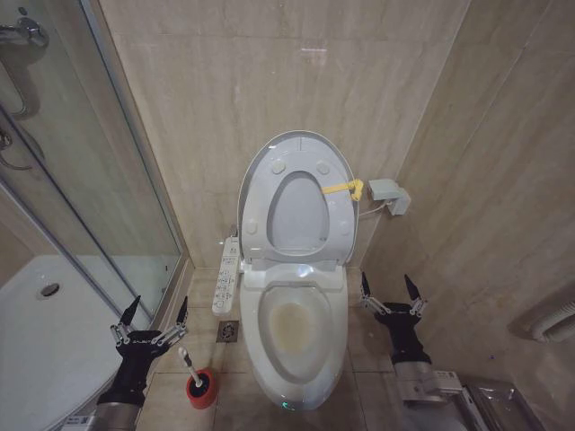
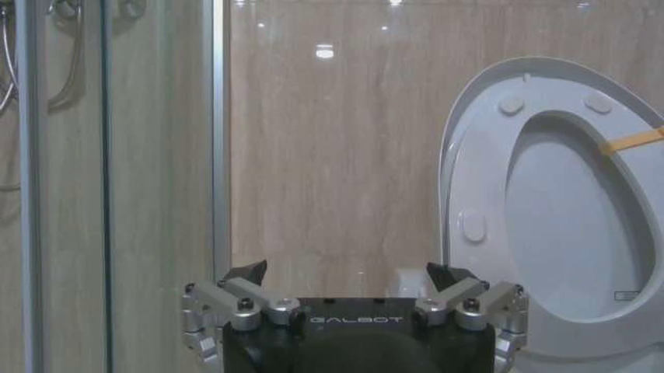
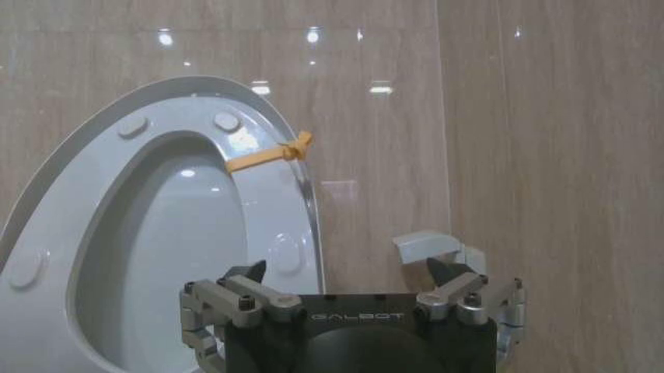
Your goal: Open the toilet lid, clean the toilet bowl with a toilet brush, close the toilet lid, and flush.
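With toilet lid (image 1: 296, 202) raised, both tools spread

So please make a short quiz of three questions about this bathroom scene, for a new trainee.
1. True or false: the toilet lid stands raised against the wall.
2. Where is the toilet brush?
A. inside the toilet bowl
B. in its red holder on the floor, beside the left gripper
C. held in the right gripper
3. Fill in: the strap tied at the edge of the raised lid and seat is ____ in colour.

Key:
1. True.
2. B. Both grippers have open fingers and hold nothing.
3. Yellow.
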